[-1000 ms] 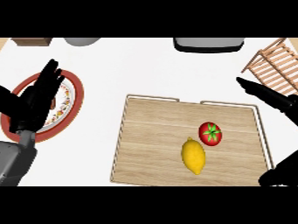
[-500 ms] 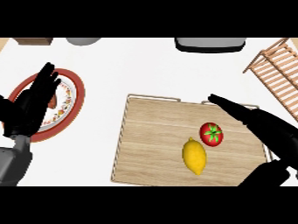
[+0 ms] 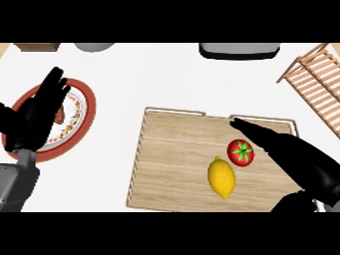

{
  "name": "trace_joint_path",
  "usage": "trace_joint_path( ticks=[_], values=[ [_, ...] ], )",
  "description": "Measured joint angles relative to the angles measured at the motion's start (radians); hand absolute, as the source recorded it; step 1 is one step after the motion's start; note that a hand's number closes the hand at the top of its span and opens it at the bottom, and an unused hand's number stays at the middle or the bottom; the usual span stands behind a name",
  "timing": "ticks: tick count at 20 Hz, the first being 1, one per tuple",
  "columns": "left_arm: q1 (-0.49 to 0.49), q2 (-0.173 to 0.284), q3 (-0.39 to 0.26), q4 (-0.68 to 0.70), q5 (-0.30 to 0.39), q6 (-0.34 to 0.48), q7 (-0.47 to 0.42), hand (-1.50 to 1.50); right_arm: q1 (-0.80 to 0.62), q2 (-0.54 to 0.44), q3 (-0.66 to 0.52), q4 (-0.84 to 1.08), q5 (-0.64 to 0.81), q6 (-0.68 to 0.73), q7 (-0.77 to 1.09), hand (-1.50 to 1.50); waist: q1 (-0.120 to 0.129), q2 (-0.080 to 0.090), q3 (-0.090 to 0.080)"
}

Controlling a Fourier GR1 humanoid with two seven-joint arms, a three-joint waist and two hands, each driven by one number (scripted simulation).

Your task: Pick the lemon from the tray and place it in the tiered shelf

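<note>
White tabletop (image 3: 165,79) seen from steeply above, with a strip of wood-toned surface visible beyond its upper left and upper right corners. The lemon (image 3: 222,178) lies on the wooden tray (image 3: 172,159), in the tray's lower right part, its long axis running roughly top to bottom; nothing touches it. Just beside it, up and to the right, sits 1 red tomato (image 3: 240,152) with a green calyx, close to the lemon but apart from it. The right hand (image 3: 290,154) enters from the lower right and extends over the tray's right side, fingers straight and unclenched, pointing toward the tray's upper edge; it holds nothing, passes just right of the tomato, and its thumb shows low near the tray's lower right corner. The tiered shelf (image 3: 327,94), a slatted wooden rack, stands at the tabletop's right edge, well apart from the lemon. At the left, the left hand (image 3: 36,114) rests with fingers straight and raised, holding nothing, overlapping a red-rimmed plate (image 3: 84,112) with a patterned white centre. Along the far edge lie a dark grey object (image 3: 239,50), a grey round object (image 3: 95,47) and a brown wooden item (image 3: 36,47), each only partly in view.
</note>
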Motion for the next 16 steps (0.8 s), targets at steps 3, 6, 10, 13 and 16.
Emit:
trace_joint_path(
  ticks=[3, 6, 10, 13, 16],
  values=[
    [0.001, -0.025, 0.008, -0.001, -0.029, -0.007, 0.004, 0.0, 0.027, 0.044, 0.01, 0.009, 0.053, 0.016, -0.014, -1.5, 0.0, 0.0, 0.0],
    [0.023, -0.039, 0.018, -0.029, -0.046, -0.012, 0.017, 0.0, 0.081, 0.076, 0.035, 0.003, 0.124, 0.014, -0.037, -1.5, 0.0, 0.0, 0.0],
    [0.014, -0.067, 0.035, -0.022, -0.076, -0.025, 0.032, 0.0, 0.112, 0.125, 0.031, 0.003, 0.176, 0.027, -0.055, -1.5, -0.001, 0.0, 0.0],
    [0.029, -0.075, 0.06, -0.032, -0.079, -0.048, 0.031, 0.0, 0.125, 0.15, 0.012, 0.022, 0.204, 0.038, -0.084, -1.5, 0.0, 0.0, 0.0],
    [0.024, -0.093, 0.066, -0.021, -0.101, -0.061, 0.022, 0.0, 0.111, 0.188, 0.015, 0.075, 0.247, 0.039, -0.116, -1.5, 0.0, 0.0, 0.0]
  ],
)
